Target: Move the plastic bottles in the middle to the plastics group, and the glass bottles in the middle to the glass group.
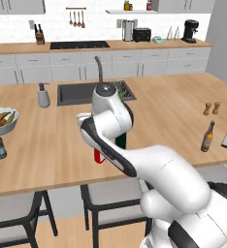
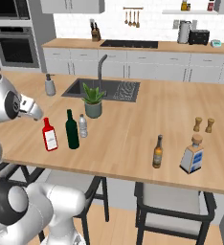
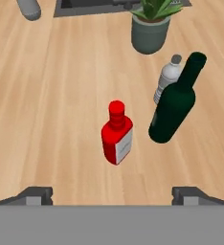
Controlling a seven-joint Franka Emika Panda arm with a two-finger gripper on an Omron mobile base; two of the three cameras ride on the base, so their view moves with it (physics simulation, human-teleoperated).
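Hovering over the middle bottles near the wooden counter's (image 2: 133,139) front edge.
My gripper (image 3: 113,195) hangs spread and empty above the short red glass bottle (image 3: 117,135); the tall dark green wine bottle (image 3: 175,102) stands just beside it, the small clear plastic water bottle (image 3: 166,82) behind that, near a potted plant (image 3: 151,26).

A white Franka arm (image 1: 173,179) of smooth, rounded glossy shells, with dark bands at its joints and a dark round cap topping one link; behind the end effector (image 3: 113,195), whose two small dark grey finger tips (image 3: 35,195) are blocky and square-edged
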